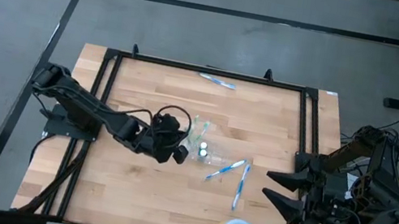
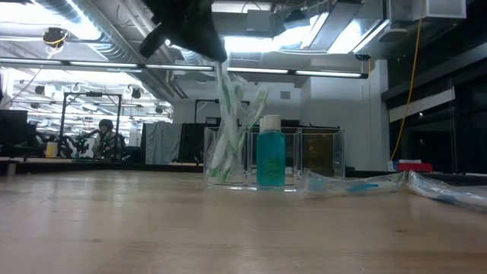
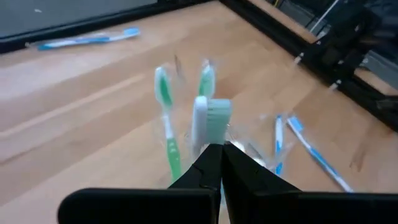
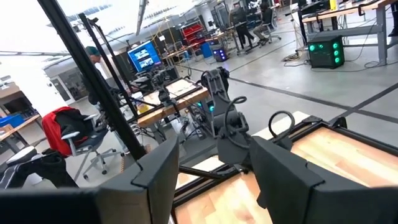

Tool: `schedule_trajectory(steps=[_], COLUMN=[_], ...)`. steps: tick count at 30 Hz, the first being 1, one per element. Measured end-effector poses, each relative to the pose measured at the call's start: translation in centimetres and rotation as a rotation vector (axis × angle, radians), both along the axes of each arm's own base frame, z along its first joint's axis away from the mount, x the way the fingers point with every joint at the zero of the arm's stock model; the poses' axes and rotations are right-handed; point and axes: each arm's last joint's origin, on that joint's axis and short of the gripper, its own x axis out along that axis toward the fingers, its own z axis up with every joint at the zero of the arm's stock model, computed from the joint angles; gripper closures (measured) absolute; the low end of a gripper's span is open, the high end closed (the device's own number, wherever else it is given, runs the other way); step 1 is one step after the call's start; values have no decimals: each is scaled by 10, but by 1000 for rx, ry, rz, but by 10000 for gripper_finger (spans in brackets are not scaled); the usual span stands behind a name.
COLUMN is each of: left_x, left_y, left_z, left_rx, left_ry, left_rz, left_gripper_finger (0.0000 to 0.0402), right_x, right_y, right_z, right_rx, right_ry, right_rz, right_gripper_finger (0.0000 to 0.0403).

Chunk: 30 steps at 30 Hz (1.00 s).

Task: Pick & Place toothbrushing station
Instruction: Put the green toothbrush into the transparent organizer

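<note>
Holding green toothbrushes (image 2: 228,125), clear toothbrushing station (image 2: 274,160), upright

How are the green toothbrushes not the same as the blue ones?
The green toothbrushes stand upright in the clear holder, heads up; the blue toothbrushes lie flat on the table. The green ones cluster beside the teal bottle at the left gripper; the blue ones are scattered, one near the far edge. Both kinds have white parts.

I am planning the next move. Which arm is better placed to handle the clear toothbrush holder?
Left. The left gripper is already at the clear holder; the right gripper waits at the table's right edge.
</note>
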Motion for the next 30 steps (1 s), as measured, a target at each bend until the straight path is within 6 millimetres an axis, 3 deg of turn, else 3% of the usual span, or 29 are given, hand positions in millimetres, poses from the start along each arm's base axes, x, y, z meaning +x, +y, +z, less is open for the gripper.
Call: schedule_trajectory(steps=[7, 17, 30], left_x=[-4, -2, -4], left_y=[4, 5, 6], left_z=[-22, -27, 9], left_rx=[-47, -110, -110], left_ry=[23, -22, -166], left_rz=[-15, -41, -124], left_gripper_finger=[400, 395, 250], right_x=[5, 9, 10], right_y=[-3, -5, -4], right_z=[0, 0, 0], right_rx=[0, 3, 6], right_ry=[0, 6, 6], right_rz=[-17, 27, 42], right_gripper_finger=[201, 201, 202])
